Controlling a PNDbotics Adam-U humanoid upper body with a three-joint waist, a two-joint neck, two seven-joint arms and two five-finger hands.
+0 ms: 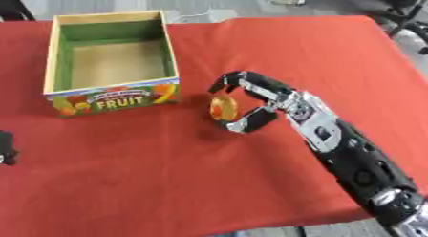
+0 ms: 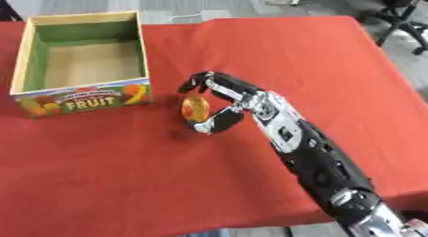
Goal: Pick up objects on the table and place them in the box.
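An orange-yellow rounded object stands on the red tablecloth, right of the box. My right hand reaches in from the lower right, its fingers and thumb curled round the object, fingers above and thumb below. The fruit box sits at the upper left, open-topped, with green inner walls and a bare cardboard floor; nothing shows inside it. Part of my left hand shows as a dark shape at the left edge of the left eye view; its fingers cannot be made out.
The red cloth covers the table up to its front edge near the bottom. Grey floor and a chair base lie beyond the far right corner.
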